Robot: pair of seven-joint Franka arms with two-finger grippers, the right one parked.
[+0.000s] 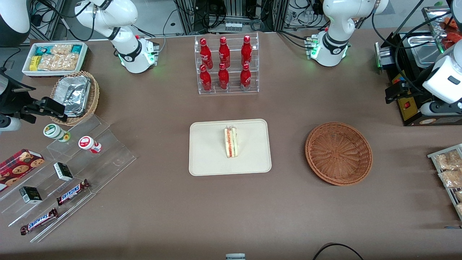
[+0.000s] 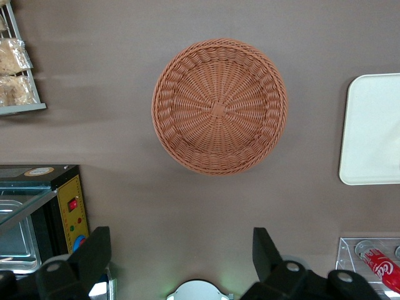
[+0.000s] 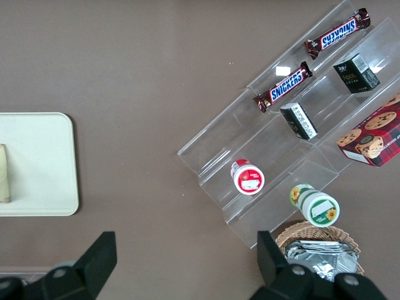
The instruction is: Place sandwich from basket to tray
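Pale triangular sandwich (image 1: pixel 231 142) is set on the flat cream rectangular tray (image 1: pixel 205 151). Beside the tray, the round reddish-brown wicker basket (image 1: pixel 338 153) is left bare, and the left gripper (image 2: pixel 181 253) is held high beside the black and yellow oven, fingers (image 2: pixel 97 250) spread apart.

Even, soft overhead light across the brown bench (image 1: pixel 151 202), shadows faint and short. Glare flashes off the foil containers (image 1: pixel 74 94) and acrylic steps (image 1: pixel 108 159). Everything's sharp, but the claw (image 2: pixel 181 253), fingers spread wide over the bench, shows dark and slightly soft up close.
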